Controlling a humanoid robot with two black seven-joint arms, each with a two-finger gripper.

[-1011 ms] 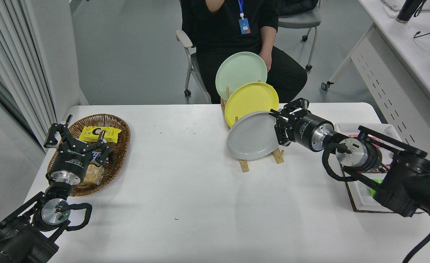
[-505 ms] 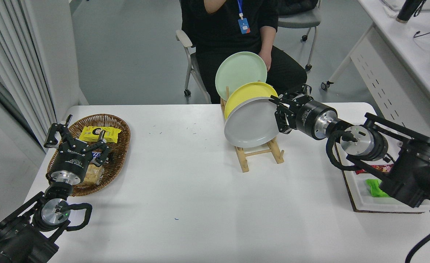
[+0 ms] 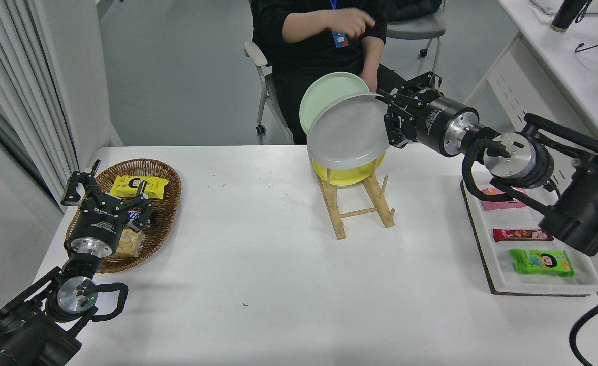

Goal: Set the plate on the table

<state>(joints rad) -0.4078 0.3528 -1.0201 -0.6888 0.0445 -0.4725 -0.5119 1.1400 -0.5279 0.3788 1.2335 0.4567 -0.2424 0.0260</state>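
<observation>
Since a second ago the right gripper [image 3: 386, 122] is carrying the plate [image 3: 347, 137] up and off the rack [image 3: 359, 203]; the plate is now riding clear above the rack's front slots, which are standing bare. Fingers are clamped on the plate's right rim, the plate hanging to their left, tilted with its face toward the camera, not touching the table [image 3: 278, 264]. Just below the fingers and behind the plate's lower edge, the yellow plate [image 3: 349, 174] is sitting in the rack. Behind the plate, up and left of the fingers, the green plate [image 3: 324, 91] is standing in the rack's far slot, half covered. Beyond the fingers a person [image 3: 319, 35] is sitting on a chair, one hand [image 3: 352, 20] now raised in front of the chest. Well to the right and below the fingers, the tray [image 3: 486, 239] is showing three snack packets, uncovered as the arm is lifting. Left gripper [image 3: 106, 195] is parked far left of the fingers over the basket [image 3: 161, 178], its fingers spread apart, holding nothing
</observation>
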